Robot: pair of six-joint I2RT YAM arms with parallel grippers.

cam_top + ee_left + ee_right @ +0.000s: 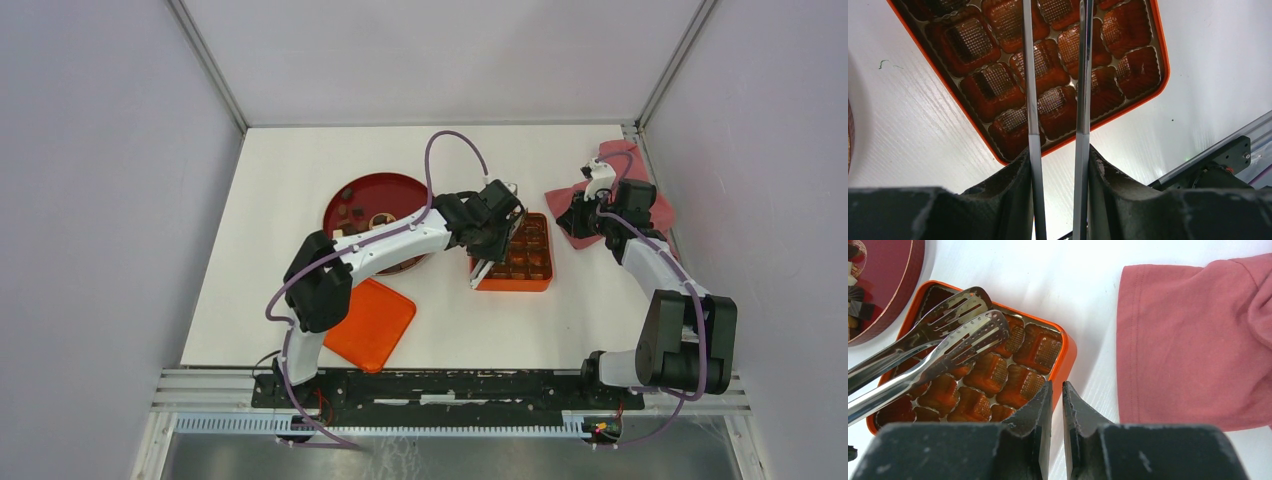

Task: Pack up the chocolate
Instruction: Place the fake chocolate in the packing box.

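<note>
Metal tongs (pixel 943 340) hang over the orange box (pixel 1065 357). A pink cloth (pixel 1193 340) lies beside it on the white surface (pixel 1048 275).
</note>
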